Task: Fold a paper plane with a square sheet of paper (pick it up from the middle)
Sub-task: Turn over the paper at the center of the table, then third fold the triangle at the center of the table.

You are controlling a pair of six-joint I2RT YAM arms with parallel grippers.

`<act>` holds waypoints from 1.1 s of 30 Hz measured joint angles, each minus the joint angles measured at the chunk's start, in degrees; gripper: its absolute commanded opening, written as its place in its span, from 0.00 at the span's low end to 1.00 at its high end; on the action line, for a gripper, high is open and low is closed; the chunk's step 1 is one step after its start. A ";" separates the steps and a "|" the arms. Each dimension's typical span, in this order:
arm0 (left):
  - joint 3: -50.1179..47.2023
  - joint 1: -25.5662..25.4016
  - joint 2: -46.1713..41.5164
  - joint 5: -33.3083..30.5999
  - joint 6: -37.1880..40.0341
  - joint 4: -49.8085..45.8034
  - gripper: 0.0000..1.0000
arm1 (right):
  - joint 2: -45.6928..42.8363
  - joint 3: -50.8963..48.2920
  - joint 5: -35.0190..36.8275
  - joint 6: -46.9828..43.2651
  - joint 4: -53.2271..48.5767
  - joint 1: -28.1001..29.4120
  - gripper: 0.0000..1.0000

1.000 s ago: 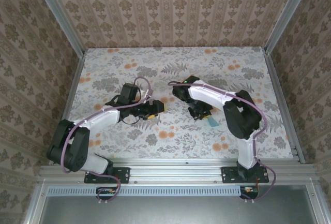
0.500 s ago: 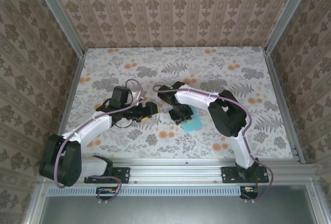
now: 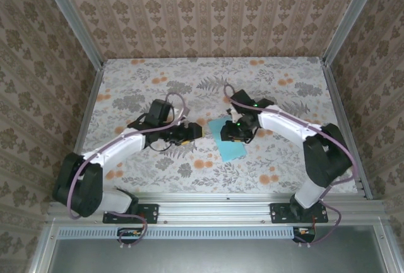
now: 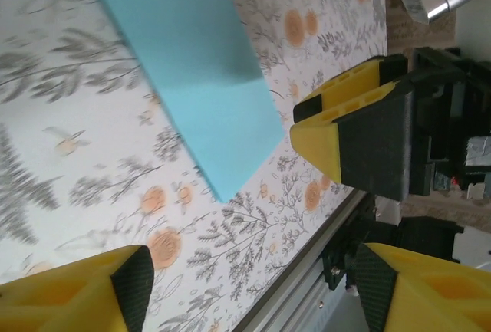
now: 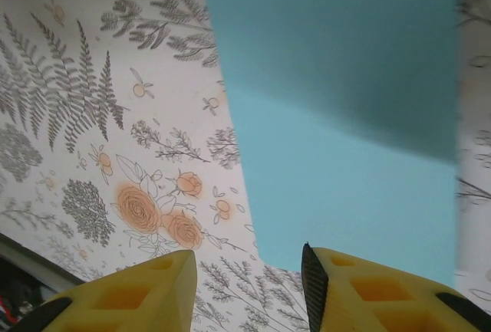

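The square sheet of paper [image 3: 228, 147] lies flat, turquoise side up, near the middle of the floral desk [image 3: 284, 77], between the two arms. No fold or crease can be made out in it from above.

The right end effector [image 3: 231, 132] sits over the far part of the sheet, its arm reaching in from the right. In the right wrist view the yellow fingers [image 5: 130, 297] stand apart with nothing between them. One is over bare desk just beside the sheet's edge and the other is over the turquoise surface [image 5: 345, 117]. The far half of the sheet is shadowed. Whether the fingertips touch the paper cannot be told.

The left end effector [image 3: 192, 132] is just left of the sheet, pointing toward it and clear of its edge. The left wrist view shows its yellow fingers [image 4: 77, 297] spread wide with nothing held. A corner of the sheet [image 4: 192, 71] lies ahead of them on the desk.

An aluminium rail [image 3: 214, 207] runs along the near edge of the desk, where both arm bases are bolted.
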 measured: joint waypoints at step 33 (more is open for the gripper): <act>23.06 -12.15 33.88 -14.75 4.26 -3.30 0.24 | -5.70 -22.43 -11.72 -1.22 16.92 -13.88 0.46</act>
